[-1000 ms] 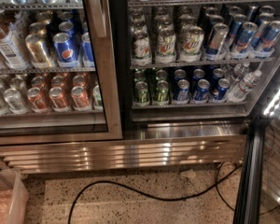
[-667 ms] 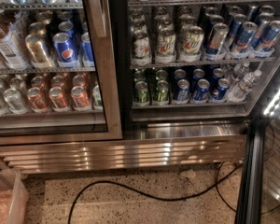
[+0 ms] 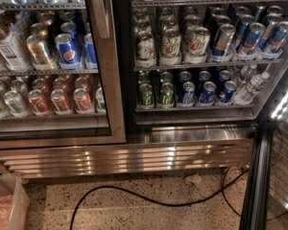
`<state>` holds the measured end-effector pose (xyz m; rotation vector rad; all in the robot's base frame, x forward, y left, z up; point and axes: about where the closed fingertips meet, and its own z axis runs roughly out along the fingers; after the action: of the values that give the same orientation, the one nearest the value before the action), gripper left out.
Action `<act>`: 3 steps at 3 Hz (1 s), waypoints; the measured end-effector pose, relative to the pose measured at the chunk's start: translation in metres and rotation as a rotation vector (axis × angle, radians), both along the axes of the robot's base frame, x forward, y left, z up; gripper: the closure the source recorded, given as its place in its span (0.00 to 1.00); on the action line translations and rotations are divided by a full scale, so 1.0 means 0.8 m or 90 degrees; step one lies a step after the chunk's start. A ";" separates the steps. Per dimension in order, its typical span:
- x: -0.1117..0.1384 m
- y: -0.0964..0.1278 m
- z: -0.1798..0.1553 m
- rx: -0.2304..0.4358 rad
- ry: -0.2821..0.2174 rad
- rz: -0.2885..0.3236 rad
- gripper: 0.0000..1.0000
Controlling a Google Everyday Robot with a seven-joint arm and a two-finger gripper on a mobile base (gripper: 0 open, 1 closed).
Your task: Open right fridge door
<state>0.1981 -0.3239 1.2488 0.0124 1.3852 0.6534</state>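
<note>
**Inspector:** Floor is speckled stone (image 3: 134,214). A black cable (image 3: 149,202) loops across it toward the slatted grille (image 3: 134,157) at the base of the fridge (image 3: 192,134). A pale plastic bin (image 3: 9,200) sits at the lower left corner.

**Clerk:** And the task's thing?

**Inspector:** The right fridge door (image 3: 258,176) stands at the right edge of the view, swung out from the cabinet toward the camera. Its black inner trim runs top to bottom there, with glass beyond it and a lit strip (image 3: 285,104) showing higher up. The right compartment is uncovered, and its cans (image 3: 187,92) and two clear bottles (image 3: 252,85) sit on wire shelves with no pane in front.

**Clerk:** Orientation?

**Inspector:** The long axis is vertical. The pane looks roughly square to the cabinet front, hinged on the far right with its free edge toward the camera. The exact angle cannot be read.

**Clerk:** Why does it stand so?

**Inspector:** As a judgement, the door is well off its seal, and the opening looks largely done. The left door (image 3: 108,80) is shut flush against the centre post, with Pepsi cans (image 3: 67,49) behind its glass.

**Clerk:** The gripper?

**Inspector:** The gripper does not appear in the view. Its place is somewhere outside the picture, and whether it holds anything cannot be told.

**Clerk:** Hazards?

**Inspector:** The cable lies near the door's foot and may snag a base that rolls over it.
</note>
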 end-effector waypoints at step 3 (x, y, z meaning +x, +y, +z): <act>-0.077 0.021 0.207 -0.255 -0.351 -0.091 0.00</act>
<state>0.1363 -0.3070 1.4145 -0.3601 0.9469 0.2221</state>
